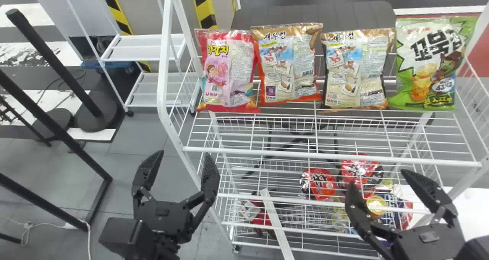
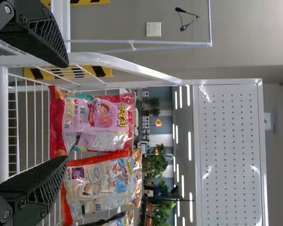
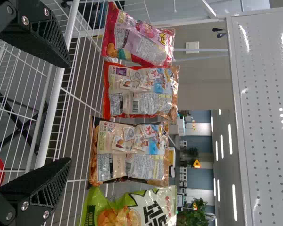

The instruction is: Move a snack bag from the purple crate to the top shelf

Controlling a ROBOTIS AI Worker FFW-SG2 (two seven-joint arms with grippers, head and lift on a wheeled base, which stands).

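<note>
In the head view my left gripper (image 1: 178, 172) stands open left of the white wire rack, and my right gripper (image 1: 382, 185) stands open before its lower tiers. On the top shelf (image 1: 328, 153) lean a pink-red snack bag (image 1: 228, 70), an orange-edged one (image 1: 286, 63), a dark-edged one (image 1: 355, 69) and a green one (image 1: 433, 63). From the left wrist, the open left gripper (image 2: 68, 110) has the pink-red bag (image 2: 96, 122) beyond it. From the right wrist, the open right gripper (image 3: 70, 113) faces the orange-edged bag (image 3: 139, 92) and dark-edged bag (image 3: 129, 153). I see no purple crate.
Red packs (image 1: 319, 183) and other goods lie on the rack's lower tiers. The rack's white side post (image 1: 164, 76) rises right of the left gripper. Black metal poles (image 1: 57, 61) stand at the left, and a small white shelf (image 1: 143, 47) is behind.
</note>
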